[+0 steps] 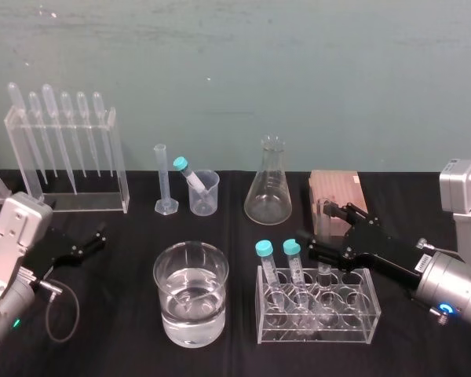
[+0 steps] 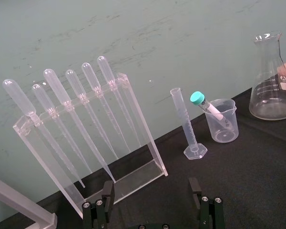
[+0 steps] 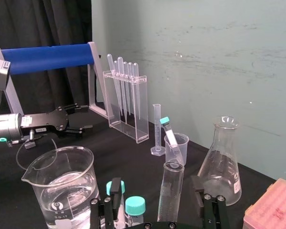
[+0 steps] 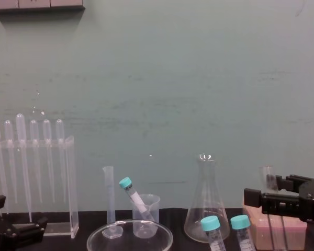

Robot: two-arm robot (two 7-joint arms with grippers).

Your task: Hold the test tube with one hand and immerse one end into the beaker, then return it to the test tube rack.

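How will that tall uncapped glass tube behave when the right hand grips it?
The tube looks like thin, smooth glass, so probably light, slippery and easily cracked. Tall and slim, it could tip if the right hand nudges it. Laid down, it would likely roll.

Even, soft light, probably overhead; faint shadows on black table (image 1: 118, 314); small glints on beaker (image 1: 190, 292) glass.

The right hand (image 1: 320, 229) reaches forward, fingers spread wide; the left hand (image 1: 98, 236) sits low aside, fingers apart.
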